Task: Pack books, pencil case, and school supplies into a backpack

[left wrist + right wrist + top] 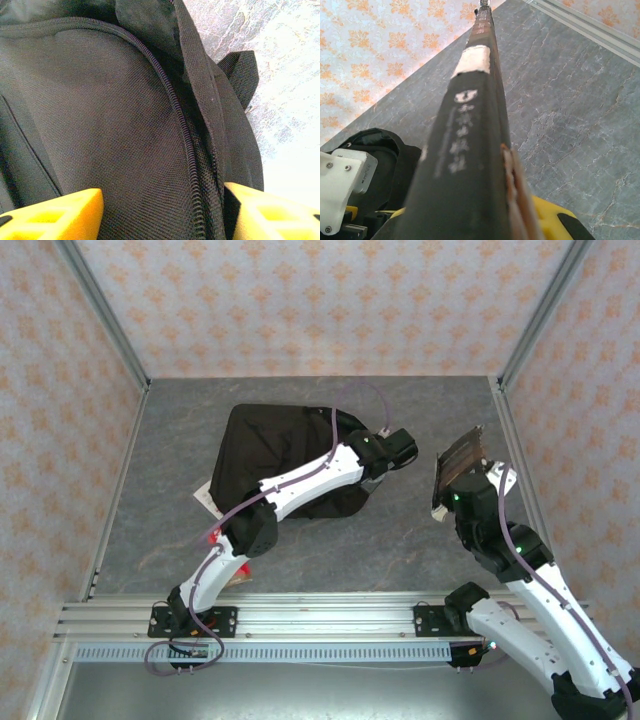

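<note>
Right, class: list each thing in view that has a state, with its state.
backpack, lying on the table
left hand, open, straddling the backpack's zip
right hand, shut on the black-spined book
black-spined book, held off the table

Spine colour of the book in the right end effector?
Black, with white characters and a pale patch; the book shows best in the right wrist view.

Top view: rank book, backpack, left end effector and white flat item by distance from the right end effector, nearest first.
1. book: held in the right end effector, right side.
2. left end effector: just left, at the right edge of the backpack.
3. backpack: table centre, farther left.
4. white flat item: poking out at backpack's left corner.
</note>
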### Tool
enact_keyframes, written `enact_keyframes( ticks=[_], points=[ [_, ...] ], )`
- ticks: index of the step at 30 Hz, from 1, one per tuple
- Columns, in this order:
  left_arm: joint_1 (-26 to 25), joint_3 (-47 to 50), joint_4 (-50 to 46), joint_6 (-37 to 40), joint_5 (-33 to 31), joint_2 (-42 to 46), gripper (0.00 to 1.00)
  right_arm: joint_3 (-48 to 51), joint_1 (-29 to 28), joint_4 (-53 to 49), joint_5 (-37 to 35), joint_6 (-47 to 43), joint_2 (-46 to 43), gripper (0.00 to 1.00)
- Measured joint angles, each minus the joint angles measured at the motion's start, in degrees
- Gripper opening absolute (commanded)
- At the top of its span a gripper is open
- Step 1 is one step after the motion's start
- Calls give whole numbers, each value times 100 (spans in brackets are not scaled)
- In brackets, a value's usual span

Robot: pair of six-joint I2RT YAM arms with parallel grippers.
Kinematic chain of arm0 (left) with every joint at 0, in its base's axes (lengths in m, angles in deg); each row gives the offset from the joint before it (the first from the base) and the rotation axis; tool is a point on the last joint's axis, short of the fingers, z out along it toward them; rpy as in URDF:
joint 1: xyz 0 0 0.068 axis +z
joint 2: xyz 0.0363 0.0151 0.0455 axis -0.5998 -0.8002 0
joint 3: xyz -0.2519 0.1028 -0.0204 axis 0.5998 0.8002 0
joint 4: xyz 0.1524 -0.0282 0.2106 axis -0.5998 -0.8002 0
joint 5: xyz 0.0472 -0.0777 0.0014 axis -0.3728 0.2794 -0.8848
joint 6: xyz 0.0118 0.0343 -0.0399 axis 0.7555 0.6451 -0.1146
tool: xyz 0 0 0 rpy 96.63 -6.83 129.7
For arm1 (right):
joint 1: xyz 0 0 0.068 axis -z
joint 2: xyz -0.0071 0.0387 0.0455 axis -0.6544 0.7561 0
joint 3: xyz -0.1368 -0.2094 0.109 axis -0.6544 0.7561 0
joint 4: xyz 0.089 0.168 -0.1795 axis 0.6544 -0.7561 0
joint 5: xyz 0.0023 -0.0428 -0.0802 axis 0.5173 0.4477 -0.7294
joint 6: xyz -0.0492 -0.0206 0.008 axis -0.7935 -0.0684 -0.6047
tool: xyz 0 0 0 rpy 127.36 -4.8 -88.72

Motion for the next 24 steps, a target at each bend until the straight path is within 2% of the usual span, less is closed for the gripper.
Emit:
enact_keyframes(
  ticks=[9, 15, 18, 24],
  points=[
    [46, -22, -151, 2, 127, 229, 75, 20, 4, 76, 116, 2, 50, 0],
    [101, -22, -245, 22, 197, 413, 75, 20, 4, 94, 223, 2, 142, 0],
    [142, -11, -278, 42, 216, 466, 63, 22, 11, 131, 273, 2, 190, 0],
    [269, 334, -245, 138, 431, 730, 1, 20, 11, 302, 494, -7, 372, 0]
  ],
)
